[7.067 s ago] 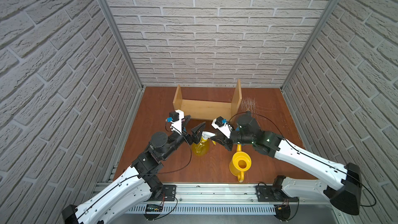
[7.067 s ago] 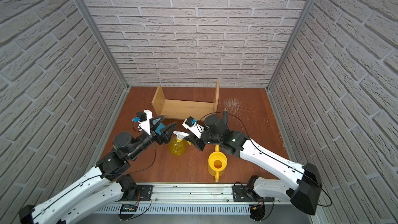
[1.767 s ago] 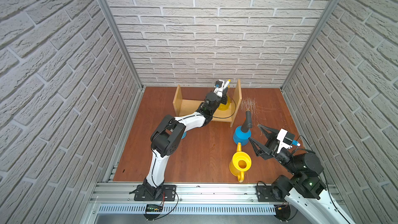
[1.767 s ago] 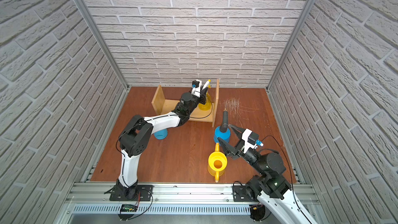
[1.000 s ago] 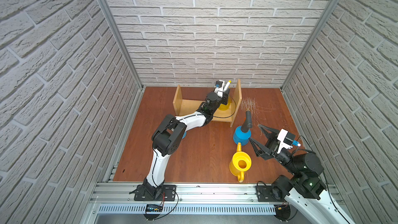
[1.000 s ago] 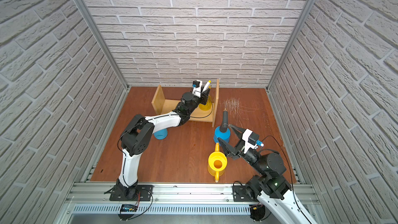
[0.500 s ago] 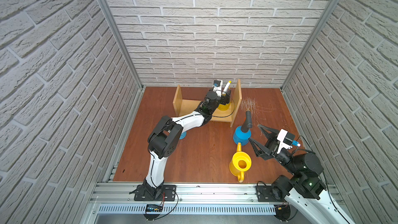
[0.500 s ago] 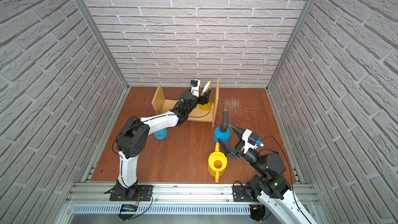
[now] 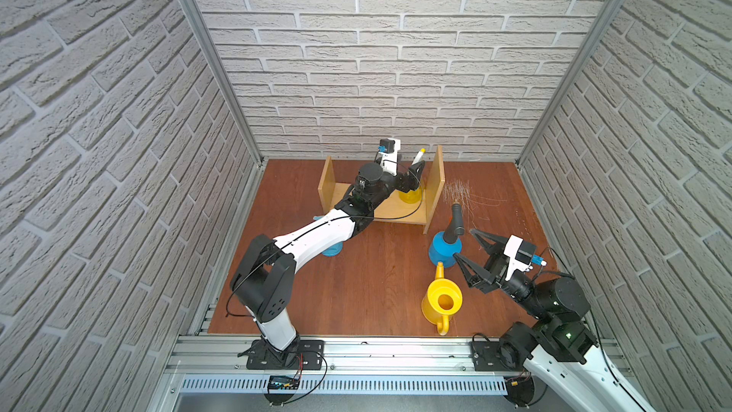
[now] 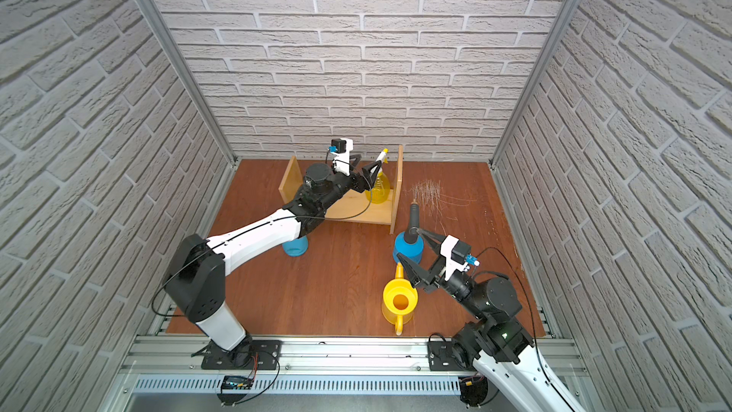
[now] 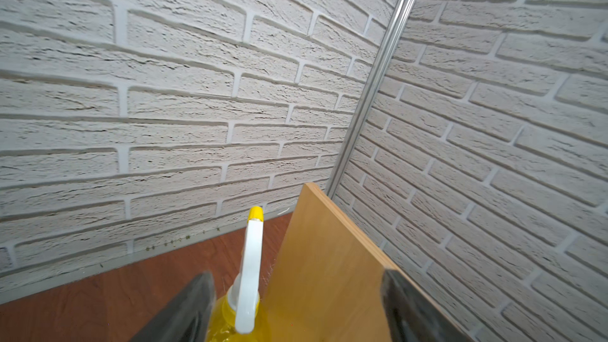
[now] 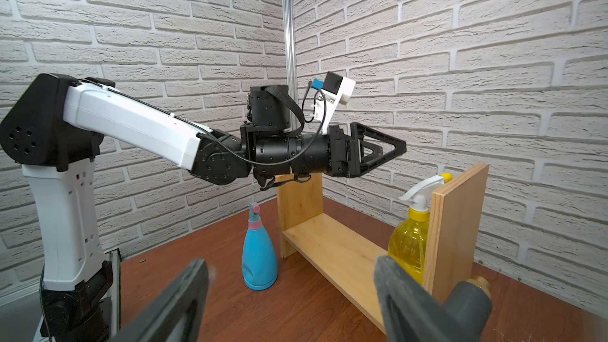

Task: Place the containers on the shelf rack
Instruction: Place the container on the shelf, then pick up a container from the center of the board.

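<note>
- The shelf rack stands at 12 o'clock on the table. The translucent yellow spray bottle is upright on its board, tight against the 3 o'clock side panel.
- The left gripper hovers above that bottle's white head, clear of it, with fingers spread and holding nothing.
- The right gripper hangs high at 4 o'clock over the table, its fingers wide apart and empty.
- The blue pressure sprayer stands upright on the table, just at 9 o'clock from the right fingertips. In the right wrist view its black head sits right beside one finger.
- The yellow watering can sits at 7 o'clock from those fingers, spout pointing to 12 and handle to 6.
- The slim light-blue spray bottle stands upright on the table at 7 o'clock from the rack, under the left forearm.
- Judgement: one container is shelved and three are left. The right arm is far nearer the sprayer, whose long axis is vertical, so a short sideways reach toward 9 o'clock and a move down should set the fingers around it.
</note>
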You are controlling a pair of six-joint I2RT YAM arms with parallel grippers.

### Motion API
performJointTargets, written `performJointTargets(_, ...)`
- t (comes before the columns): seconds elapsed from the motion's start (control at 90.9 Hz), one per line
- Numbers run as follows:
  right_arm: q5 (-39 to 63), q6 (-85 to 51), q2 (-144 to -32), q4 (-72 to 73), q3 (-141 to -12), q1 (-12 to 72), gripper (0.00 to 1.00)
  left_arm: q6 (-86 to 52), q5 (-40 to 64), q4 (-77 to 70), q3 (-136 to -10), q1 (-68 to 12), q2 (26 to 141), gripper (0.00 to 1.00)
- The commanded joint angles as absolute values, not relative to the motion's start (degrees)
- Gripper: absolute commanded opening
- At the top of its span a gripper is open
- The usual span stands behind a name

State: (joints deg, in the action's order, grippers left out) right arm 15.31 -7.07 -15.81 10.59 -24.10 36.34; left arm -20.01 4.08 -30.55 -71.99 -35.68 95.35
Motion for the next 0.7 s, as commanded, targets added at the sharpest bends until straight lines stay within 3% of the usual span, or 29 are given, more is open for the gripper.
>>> performJointTargets(0.0,17.80,-6.61,-17.51,11.90,-26.18,36.65,0.84,-26.51,11.61,-30.29,-69.66,-33.37,91.06,0.84)
performJointTargets(0.385,28.19,-6.78,-26.78,10.20,-31.06,37.21,0.83,-28.43,13.41,-21.10,-55.63,-32.37,69.50,0.83)
performJointTargets(0.528,25.07,-5.39,-27.58,5.90,-32.78,37.64,0.81,-28.23,12.39,-22.50,-45.61,-32.85,60.34,0.84)
performJointTargets(0.693,14.55,-5.85,-27.66,-0.75,-35.59,37.79,0.80,-29.56,10.79,-27.43,-37.44,-34.18,55.26,0.84)
